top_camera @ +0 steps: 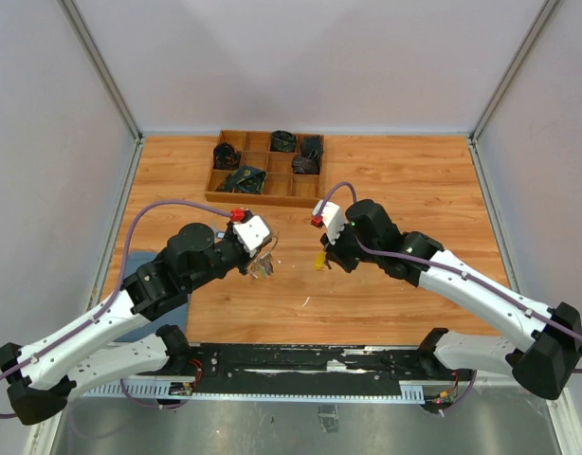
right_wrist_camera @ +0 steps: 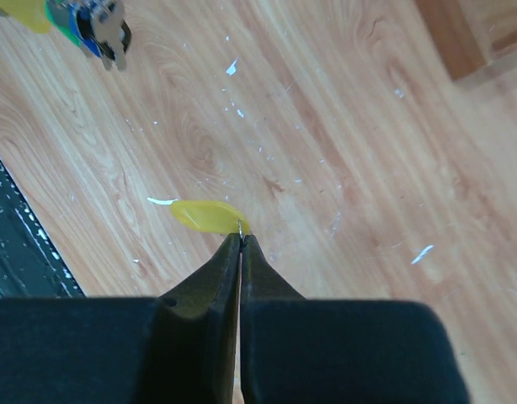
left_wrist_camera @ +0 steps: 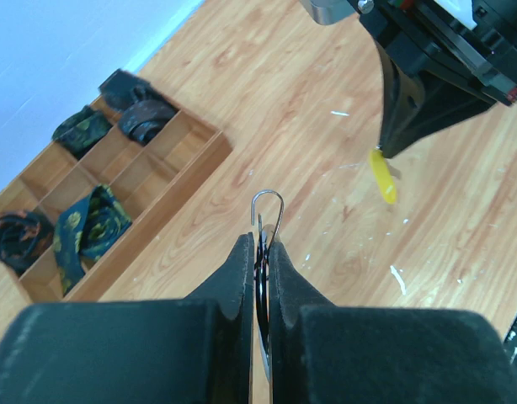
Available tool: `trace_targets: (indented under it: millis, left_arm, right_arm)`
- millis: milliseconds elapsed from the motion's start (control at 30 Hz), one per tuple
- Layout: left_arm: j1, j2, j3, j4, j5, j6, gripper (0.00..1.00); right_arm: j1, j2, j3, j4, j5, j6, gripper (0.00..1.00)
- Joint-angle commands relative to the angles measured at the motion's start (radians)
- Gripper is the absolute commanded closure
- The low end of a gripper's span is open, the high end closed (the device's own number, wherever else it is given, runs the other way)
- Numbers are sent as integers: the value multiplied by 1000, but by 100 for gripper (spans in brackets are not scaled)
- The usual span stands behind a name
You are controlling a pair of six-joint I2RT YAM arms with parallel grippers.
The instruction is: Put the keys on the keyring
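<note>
My left gripper [top_camera: 263,254] [left_wrist_camera: 260,240] is shut on the keyring [left_wrist_camera: 268,207]; a thin silver wire loop sticks out past the fingertips. A small bunch of keys [top_camera: 264,269] hangs under it, and shows in the right wrist view [right_wrist_camera: 88,25] with yellow, green and blue heads. My right gripper [top_camera: 325,254] [right_wrist_camera: 240,238] is shut on the blade of a yellow-headed key [right_wrist_camera: 204,215] [top_camera: 319,263], held above the table a short way right of the left gripper. That key also shows in the left wrist view [left_wrist_camera: 382,177], beyond the ring and to its right.
A wooden compartment tray [top_camera: 263,200] [left_wrist_camera: 162,210] with dark cloth bundles stands at the back centre; its corner shows in the right wrist view [right_wrist_camera: 461,38]. Small white scuffs mark the wooden table [top_camera: 414,190]. A black rail runs along the near edge [top_camera: 300,360].
</note>
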State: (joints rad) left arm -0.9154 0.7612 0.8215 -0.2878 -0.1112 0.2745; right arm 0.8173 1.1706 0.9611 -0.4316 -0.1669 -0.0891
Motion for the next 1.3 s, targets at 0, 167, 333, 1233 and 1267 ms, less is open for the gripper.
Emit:
trace_targets:
  millis: [0,167,333,1233,1267]
  left_arm:
    - [8,23,64,63,125,31,100]
    - [7,36,80,62,116,27,100]
    - [7,13,71,57,78,10,99]
    - [7,3,70,49,61,-18,100]
    - [7,6,70,51,59,-19,100]
  right_arm:
    - [-9,-43,34,-34,26,-168,99]
    - [-151,192,334,-538,104,-46,99]
    - [-167,295,365,-579,-190,8,99]
    - [-77,378,311,-536,-262,121,100]
    - [-58,393,354,-557,-184,122,100]
